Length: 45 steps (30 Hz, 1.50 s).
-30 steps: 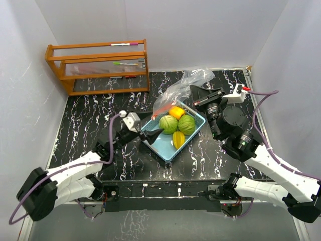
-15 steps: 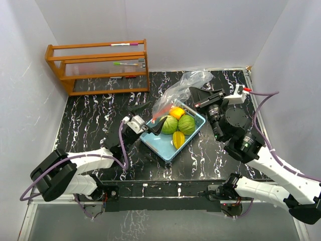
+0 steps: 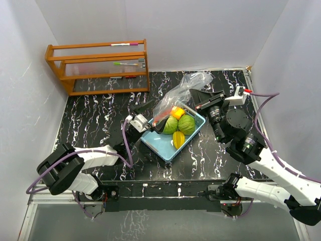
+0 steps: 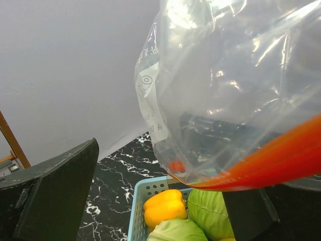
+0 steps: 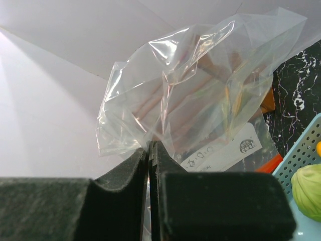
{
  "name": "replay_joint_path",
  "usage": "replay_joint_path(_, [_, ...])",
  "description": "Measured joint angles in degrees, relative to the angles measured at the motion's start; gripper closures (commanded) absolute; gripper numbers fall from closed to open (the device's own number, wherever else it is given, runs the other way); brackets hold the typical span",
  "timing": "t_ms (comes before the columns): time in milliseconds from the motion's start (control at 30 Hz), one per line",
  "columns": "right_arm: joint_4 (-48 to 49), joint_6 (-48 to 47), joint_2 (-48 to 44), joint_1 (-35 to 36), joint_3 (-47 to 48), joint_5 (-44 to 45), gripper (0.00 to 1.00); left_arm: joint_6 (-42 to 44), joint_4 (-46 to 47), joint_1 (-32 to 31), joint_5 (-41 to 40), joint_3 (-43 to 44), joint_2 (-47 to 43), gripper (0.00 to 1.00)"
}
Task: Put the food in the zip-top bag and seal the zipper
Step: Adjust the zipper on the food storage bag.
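The left end effector (image 3: 152,118), spread wide, has advanced to the zipper (image 4: 281,155) of the zip-top bag (image 3: 183,86), above the food (image 3: 186,124) in the tray (image 3: 163,145), mid-table. Only the right wrist view shows the right end effector (image 5: 150,150) pinching the bag.

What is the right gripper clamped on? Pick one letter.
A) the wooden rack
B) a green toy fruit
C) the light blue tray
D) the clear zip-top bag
D: in the right wrist view the right gripper is shut on an edge of the zip-top bag.
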Motion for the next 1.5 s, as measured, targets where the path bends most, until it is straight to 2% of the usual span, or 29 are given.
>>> replay_joint_path(467, [-1.8,-1.7,0.5,0.0,4.7,0.1,0.92,2.5,0.3,0.0,3.7,-5.0,1.2,0.05])
replay_joint_path(733, [-3.2,-1.7,-0.2,0.0,4.7,0.0,0.92,4.0,2.5,0.0,2.5,-1.2,6.9,0.18])
replay_joint_path(1067, [-3.5,-1.5,-0.2,0.0,4.7,-0.4,0.92,6.6,5.2,0.0,-0.8,1.6,9.7,0.21])
replay_joint_path(1500, [-4.6,-1.1,-0.4,0.0,4.7,-0.6,0.92,5.2,5.5,0.0,-4.1,2.6,11.7,0.22])
